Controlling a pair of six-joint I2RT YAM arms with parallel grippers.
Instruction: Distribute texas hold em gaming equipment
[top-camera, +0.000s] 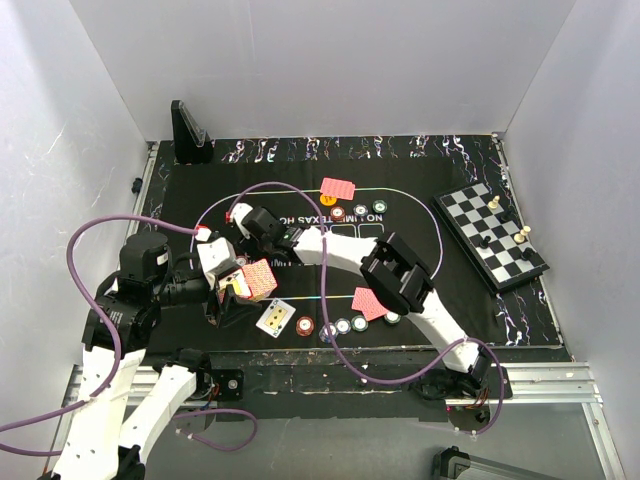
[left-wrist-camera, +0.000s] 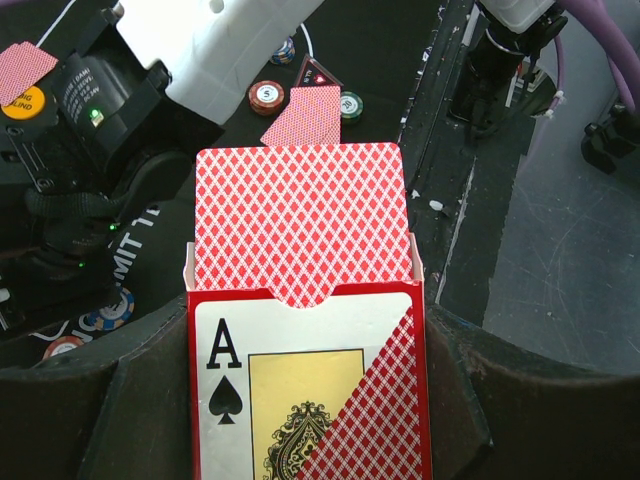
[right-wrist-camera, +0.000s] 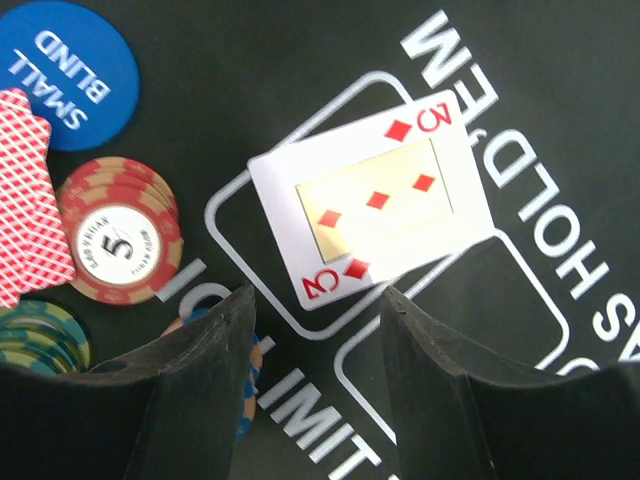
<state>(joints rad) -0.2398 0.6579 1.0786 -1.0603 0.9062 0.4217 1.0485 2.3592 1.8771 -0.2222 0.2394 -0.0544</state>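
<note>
Card box (left-wrist-camera: 330, 400) in left end effector's (left-wrist-camera: 303, 435) grip

The chessboard (top-camera: 490, 236) is sitting at the right edge of the mat (top-camera: 455, 290), well apart from the card box (top-camera: 258, 280) hanging over its left side. A row of poker chips (top-camera: 343, 325) is lying along the near edge, a face-down card (top-camera: 370, 303) just behind them, another card (top-camera: 338, 188) at the far side.
</note>
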